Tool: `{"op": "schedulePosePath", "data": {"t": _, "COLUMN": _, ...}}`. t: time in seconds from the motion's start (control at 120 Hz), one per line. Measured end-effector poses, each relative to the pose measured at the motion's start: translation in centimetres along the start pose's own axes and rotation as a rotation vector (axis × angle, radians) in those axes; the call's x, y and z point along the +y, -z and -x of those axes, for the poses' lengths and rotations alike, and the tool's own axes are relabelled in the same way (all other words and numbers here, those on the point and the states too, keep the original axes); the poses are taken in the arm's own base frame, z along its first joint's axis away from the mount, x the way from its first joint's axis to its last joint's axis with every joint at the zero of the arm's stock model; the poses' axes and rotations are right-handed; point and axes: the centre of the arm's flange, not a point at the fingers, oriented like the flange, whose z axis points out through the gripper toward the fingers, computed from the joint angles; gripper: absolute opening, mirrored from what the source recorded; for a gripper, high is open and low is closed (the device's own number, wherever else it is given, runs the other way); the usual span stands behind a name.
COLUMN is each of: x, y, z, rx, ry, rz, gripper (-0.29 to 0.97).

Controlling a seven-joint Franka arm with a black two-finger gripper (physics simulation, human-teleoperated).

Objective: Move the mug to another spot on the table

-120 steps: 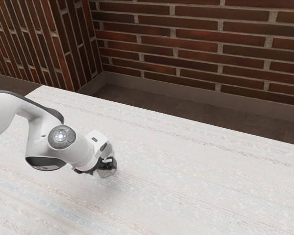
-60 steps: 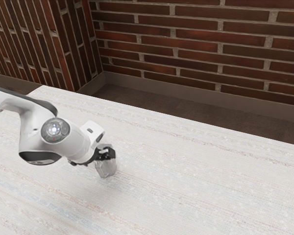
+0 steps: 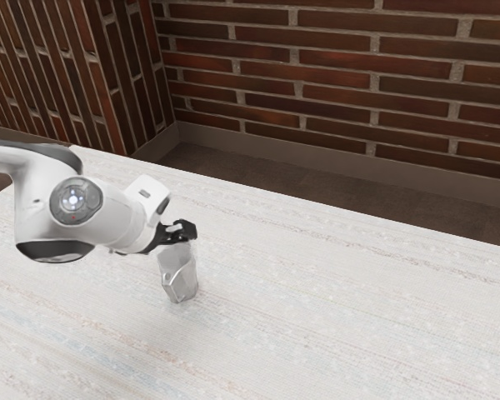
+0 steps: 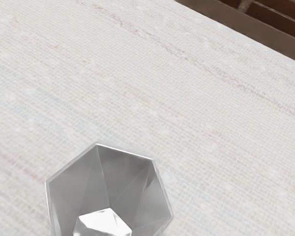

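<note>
Tabletop (image 4: 137, 73) beneath mug (image 4: 108, 196), hollow interior

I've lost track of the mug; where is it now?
In the exterior view's left half, the mug stands upright on the table, directly beneath the hand.

Arm (image 3: 67, 208) is running off the exterior view's left edge, so its base and rear links are getting cut. Its white hand is covering the back of the gripper (image 3: 182, 231), which is showing as a small dark shape, and its state is too small to tell. The gripper is sitting right at the rim of the mug (image 3: 177, 279); touching or just apart is not readable. The mug's far side is facing away from the exterior camera. In the wrist view the mug (image 4: 108, 191) is getting clipped by the lower edge, with its near rim out of frame. Table (image 3: 358, 317) is running past the left, bottom and right edges. Brick wall (image 3: 333, 75) is getting cut at the top.
</note>
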Motion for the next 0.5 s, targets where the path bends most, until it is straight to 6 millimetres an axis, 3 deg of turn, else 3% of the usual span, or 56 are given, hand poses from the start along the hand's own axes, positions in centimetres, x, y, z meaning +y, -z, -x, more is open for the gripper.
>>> {"op": "schedulePosePath", "data": {"t": 0.05, "x": 1.7, "y": 2.1, "z": -1.1, "rx": 0.017, "ry": 0.037, "rz": 0.016, "gripper": 0.68}}
{"op": "schedulePosePath", "data": {"t": 0.083, "x": 3.6, "y": 3.8, "z": -3.0, "rx": 0.033, "ry": 0.087, "rz": 0.021, "gripper": 0.68}}
{"op": "schedulePosePath", "data": {"t": 0.167, "x": 8.1, "y": 7.9, "z": -12.2, "rx": 0.038, "ry": 0.298, "rz": -0.006, "gripper": 0.68}}
{"op": "schedulePosePath", "data": {"t": 0.208, "x": 8.8, "y": 8.2, "z": -16.3, "rx": -0.002, "ry": 0.389, "rz": -0.046, "gripper": 0.68}}
{"op": "schedulePosePath", "data": {"t": 0.275, "x": 9.6, "y": 8.1, "z": -21.3, "rx": -0.071, "ry": 0.451, "rz": -0.112, "gripper": 0.68}}
{"op": "schedulePosePath", "data": {"t": 0.35, "x": 9.4, "y": 6.9, "z": -23.8, "rx": -0.172, "ry": 0.438, "rz": -0.177, "gripper": 0.68}}
{"op": "schedulePosePath", "data": {"t": 0.5, "x": 6.8, "y": 4.0, "z": -24.8, "rx": -0.387, "ry": 0.319, "rz": -0.235, "gripper": 0.68}}
